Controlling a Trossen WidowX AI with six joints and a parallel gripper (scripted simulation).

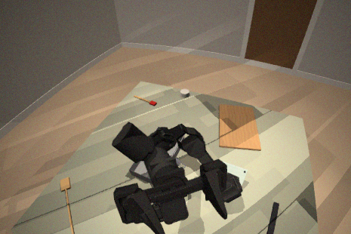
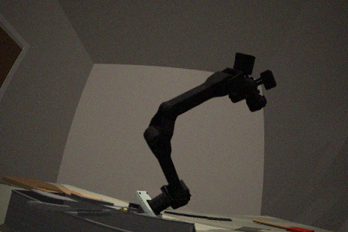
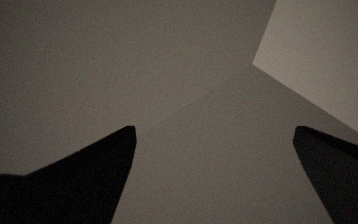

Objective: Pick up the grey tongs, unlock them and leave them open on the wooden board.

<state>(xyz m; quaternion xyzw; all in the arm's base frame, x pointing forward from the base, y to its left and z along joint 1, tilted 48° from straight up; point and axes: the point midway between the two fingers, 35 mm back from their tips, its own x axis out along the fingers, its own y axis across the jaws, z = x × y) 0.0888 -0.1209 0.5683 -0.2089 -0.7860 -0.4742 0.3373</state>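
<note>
The roasting tin (image 1: 140, 174) (image 2: 100, 221) is grey; in the top view the arm covers most of it, and in the exterior view it stands in the left foreground. The grey tongs (image 2: 93, 200) lie across its top in the exterior view; the top view shows them too little to tell their pose. Whether they are locked cannot be made out. The wooden board (image 1: 238, 130) (image 2: 25, 182) lies flat on the table with nothing on it. My gripper (image 1: 193, 224) (image 3: 213, 134) is open and empty, high above the table and away from the tongs. The wrist view shows only walls between the fingers.
A red-headed spatula (image 1: 152, 103) (image 2: 300, 229) and a pale round tub (image 1: 184, 92) are at the table's far edge. A wooden turner (image 1: 65, 183) lies at the left in the top view, a dark bar (image 1: 273, 219) at the lower right. The pale base plate (image 1: 238, 173) (image 2: 141, 197) carries the arm.
</note>
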